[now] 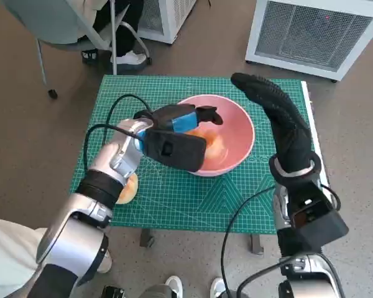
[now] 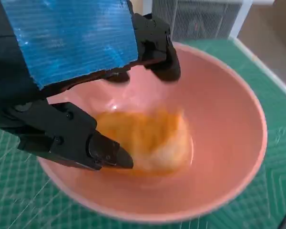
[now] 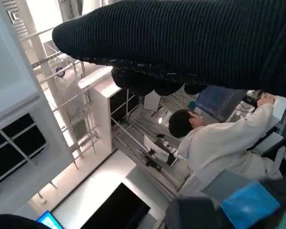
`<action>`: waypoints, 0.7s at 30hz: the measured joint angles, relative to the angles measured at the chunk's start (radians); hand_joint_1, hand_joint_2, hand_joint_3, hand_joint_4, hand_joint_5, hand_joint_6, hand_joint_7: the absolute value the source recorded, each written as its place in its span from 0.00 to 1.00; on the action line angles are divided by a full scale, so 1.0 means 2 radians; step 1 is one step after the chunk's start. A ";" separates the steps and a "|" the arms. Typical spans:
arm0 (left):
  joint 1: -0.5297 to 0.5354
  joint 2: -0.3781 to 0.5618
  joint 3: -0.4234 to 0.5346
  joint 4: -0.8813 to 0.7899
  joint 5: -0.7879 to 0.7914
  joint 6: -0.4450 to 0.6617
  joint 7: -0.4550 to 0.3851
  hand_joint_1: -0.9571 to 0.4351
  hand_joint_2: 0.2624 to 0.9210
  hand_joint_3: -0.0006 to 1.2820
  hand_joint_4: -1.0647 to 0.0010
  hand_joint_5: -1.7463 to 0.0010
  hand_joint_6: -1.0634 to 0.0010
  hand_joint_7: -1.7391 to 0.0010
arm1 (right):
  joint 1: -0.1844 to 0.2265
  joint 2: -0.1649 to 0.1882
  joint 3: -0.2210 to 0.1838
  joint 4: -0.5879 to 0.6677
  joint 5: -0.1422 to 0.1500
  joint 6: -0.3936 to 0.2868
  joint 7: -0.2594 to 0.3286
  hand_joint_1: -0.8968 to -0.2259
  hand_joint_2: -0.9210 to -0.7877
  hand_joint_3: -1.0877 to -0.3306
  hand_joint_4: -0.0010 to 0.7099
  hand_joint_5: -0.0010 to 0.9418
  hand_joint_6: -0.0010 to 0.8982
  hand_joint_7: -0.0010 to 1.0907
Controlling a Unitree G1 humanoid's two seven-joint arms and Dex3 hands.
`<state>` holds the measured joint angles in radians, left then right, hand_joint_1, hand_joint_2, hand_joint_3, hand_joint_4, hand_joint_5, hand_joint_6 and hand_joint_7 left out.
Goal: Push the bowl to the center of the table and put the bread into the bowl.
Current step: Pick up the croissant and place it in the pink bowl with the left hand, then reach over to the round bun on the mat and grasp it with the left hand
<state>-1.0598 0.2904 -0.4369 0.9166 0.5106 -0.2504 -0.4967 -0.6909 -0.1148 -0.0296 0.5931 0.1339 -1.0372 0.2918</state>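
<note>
A pink bowl (image 1: 233,133) sits near the middle of the frame on the green worktop (image 1: 174,192), with orange bread (image 2: 152,138) lying inside it. The left hand (image 1: 174,133) hovers over the bowl's near rim, fingers (image 2: 105,151) spread and empty. The right hand (image 1: 276,108) stands just beside the bowl, fingers straight together.

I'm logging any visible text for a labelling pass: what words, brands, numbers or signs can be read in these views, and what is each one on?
None can be read.
Green cutting mat: a printed pattern of pale lines shows, but any figures on it are too small to read.
Pink bowl, bread, left hand with its blue tape, right hand: no text shows.
White units on the floor: no label legible.
</note>
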 measured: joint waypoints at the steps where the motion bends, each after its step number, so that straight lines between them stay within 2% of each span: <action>1: 0.000 0.002 0.000 -0.006 0.000 0.000 -0.002 0.50 0.89 0.03 1.00 1.00 0.99 0.79 | 0.000 0.000 0.000 0.000 0.000 0.000 0.000 0.39 0.00 0.27 0.18 0.43 0.00 0.71; 6: 0.003 0.014 0.006 -0.044 -0.004 0.004 -0.016 0.49 0.89 0.03 1.00 1.00 1.00 0.80 | 0.000 0.001 -0.001 0.000 0.000 0.000 0.000 0.39 0.00 0.27 0.18 0.43 0.00 0.71; 11: 0.026 0.039 0.023 -0.118 -0.025 0.013 -0.045 0.49 0.89 0.02 1.00 1.00 1.00 0.81 | 0.001 0.003 -0.001 0.000 -0.001 0.000 0.000 0.39 0.00 0.27 0.17 0.44 0.00 0.71; 21: 0.110 0.111 0.088 -0.307 -0.072 0.045 -0.091 0.54 0.91 0.00 0.95 1.00 0.86 0.94 | 0.001 0.004 -0.001 -0.005 -0.001 0.000 0.000 0.39 0.00 0.27 0.16 0.46 0.00 0.71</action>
<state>-0.8400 0.5119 -0.2601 0.3034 0.3673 -0.1609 -0.6788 -0.6883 -0.1069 -0.0308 0.5836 0.1318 -1.0370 0.2914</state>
